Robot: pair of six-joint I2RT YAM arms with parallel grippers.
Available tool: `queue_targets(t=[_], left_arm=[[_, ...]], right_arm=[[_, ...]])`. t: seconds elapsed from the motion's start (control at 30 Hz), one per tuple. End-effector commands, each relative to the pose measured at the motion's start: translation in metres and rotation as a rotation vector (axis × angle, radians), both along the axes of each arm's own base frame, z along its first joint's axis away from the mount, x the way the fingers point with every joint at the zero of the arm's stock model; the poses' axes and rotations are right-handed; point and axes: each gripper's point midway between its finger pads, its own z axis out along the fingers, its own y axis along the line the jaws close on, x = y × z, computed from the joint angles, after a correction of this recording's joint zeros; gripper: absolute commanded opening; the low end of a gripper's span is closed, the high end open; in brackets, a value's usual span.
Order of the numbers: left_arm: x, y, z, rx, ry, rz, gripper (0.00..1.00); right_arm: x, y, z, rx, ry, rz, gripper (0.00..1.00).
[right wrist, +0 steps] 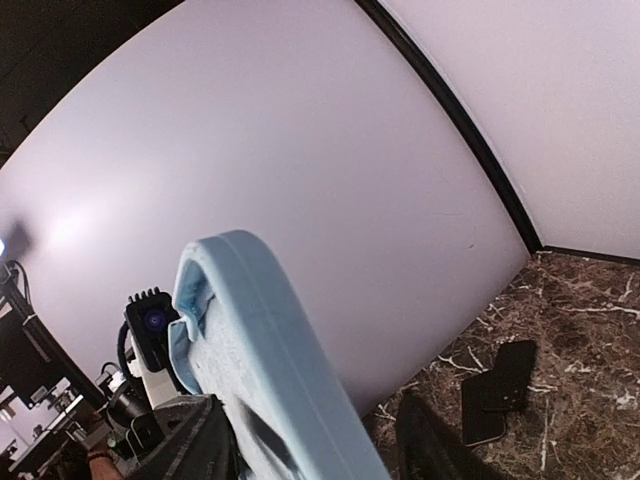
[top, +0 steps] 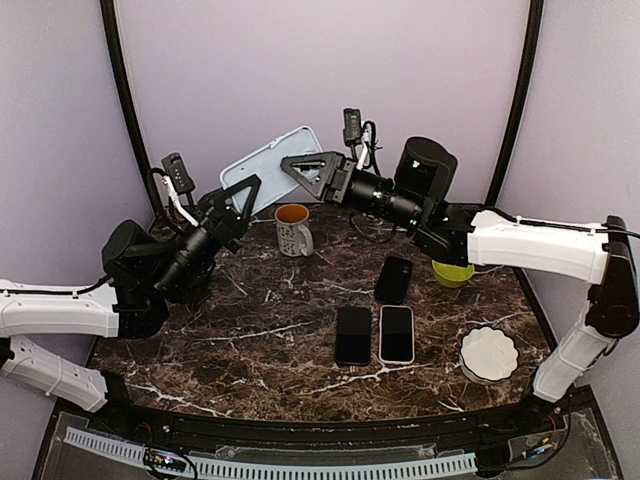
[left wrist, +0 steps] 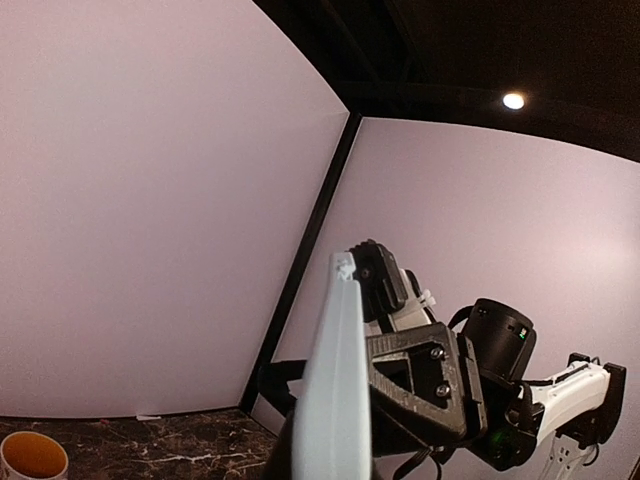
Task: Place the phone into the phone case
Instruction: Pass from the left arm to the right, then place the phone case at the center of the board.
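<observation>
Print on the white, orange-lined mug [top: 293,232] is too small to read. Left gripper [top: 250,187] clenches the pale blue plastic phone case [top: 260,165], raised at upper centre; right gripper [top: 288,164] stands with jaws parted around its edge. Three flat dark phones [top: 353,335] lie mid-frame, bare brown marble tabletop [top: 250,340] around them.

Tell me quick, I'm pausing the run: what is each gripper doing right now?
Left gripper: closed on the phone case.
Right gripper: at the phone case's edge; open, not gripping yet.
</observation>
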Motion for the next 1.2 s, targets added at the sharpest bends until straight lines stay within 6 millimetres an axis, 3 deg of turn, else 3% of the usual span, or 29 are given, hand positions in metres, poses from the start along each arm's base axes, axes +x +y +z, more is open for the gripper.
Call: queue_targets(t=[0.0, 0.07, 0.1, 0.13, 0.2, 0.23, 0.27, 0.3, 0.33, 0.37, 0.4, 0.43, 0.47, 0.5, 0.53, 0.57, 0.67, 0.77, 0.93, 1.17], left_arm=[[-0.011, 0.005, 0.017, -0.093, -0.019, -0.075, 0.00], [-0.010, 0.005, 0.014, -0.092, -0.006, -0.079, 0.00], [-0.009, 0.005, 0.012, -0.097, 0.007, -0.083, 0.00], [-0.007, 0.006, 0.009, -0.091, 0.018, -0.082, 0.00], [-0.003, 0.007, -0.001, -0.068, 0.054, -0.078, 0.22], [-0.002, 0.006, -0.008, -0.037, 0.080, -0.074, 0.53], [0.003, 0.007, -0.014, -0.011, 0.103, -0.053, 0.67], [0.009, 0.008, -0.029, 0.054, 0.158, -0.029, 0.87], [0.012, 0.015, -0.030, 0.077, 0.181, 0.008, 0.93], [0.021, 0.018, -0.056, 0.176, 0.258, 0.045, 0.97], [0.023, 0.029, -0.057, 0.200, 0.270, 0.093, 0.98], [0.028, 0.035, -0.081, 0.292, 0.331, 0.131, 0.99], [0.030, 0.046, -0.082, 0.317, 0.339, 0.179, 0.99], [0.033, 0.053, -0.103, 0.399, 0.397, 0.214, 0.99], [0.036, 0.061, -0.106, 0.429, 0.415, 0.250, 0.99], [0.038, 0.069, -0.122, 0.496, 0.463, 0.276, 0.99], [0.038, 0.082, -0.146, 0.614, 0.534, 0.320, 0.99], [0.039, 0.088, -0.160, 0.651, 0.582, 0.325, 0.99], [0.040, 0.090, -0.181, 0.690, 0.642, 0.315, 0.99], [0.042, 0.089, -0.198, 0.730, 0.672, 0.308, 0.99]], right_arm=[[-0.020, -0.003, 0.043, 0.124, -0.091, 0.068, 0.32], [-0.019, -0.007, 0.044, 0.131, -0.102, 0.047, 0.08], [-0.020, -0.010, 0.044, 0.135, -0.107, 0.039, 0.00], [-0.020, -0.012, 0.043, 0.129, -0.109, 0.031, 0.00], [-0.019, -0.015, 0.043, 0.103, -0.119, 0.021, 0.00], [-0.018, -0.018, 0.043, 0.079, -0.130, 0.012, 0.00], [-0.015, -0.021, 0.040, 0.033, -0.146, -0.008, 0.00], [-0.011, -0.024, 0.036, -0.019, -0.149, -0.025, 0.00], [-0.004, -0.028, 0.028, -0.102, -0.143, -0.044, 0.00], [0.002, -0.030, 0.014, -0.200, -0.130, -0.056, 0.00], [0.008, -0.034, 0.002, -0.285, -0.117, -0.066, 0.00], [0.015, -0.038, -0.019, -0.384, -0.077, -0.071, 0.00], [0.020, -0.043, -0.038, -0.461, -0.035, -0.075, 0.00], [0.025, -0.046, -0.059, -0.525, 0.013, -0.063, 0.00], [0.026, -0.048, -0.080, -0.577, 0.064, -0.038, 0.00], [0.027, -0.047, -0.101, -0.621, 0.114, -0.008, 0.00], [0.016, -0.035, -0.162, -0.723, 0.242, 0.133, 0.00], [0.003, -0.024, -0.209, -0.777, 0.336, 0.254, 0.00], [-0.002, -0.016, -0.263, -0.834, 0.414, 0.336, 0.00], [-0.013, -0.010, -0.318, -0.870, 0.515, 0.438, 0.00]])
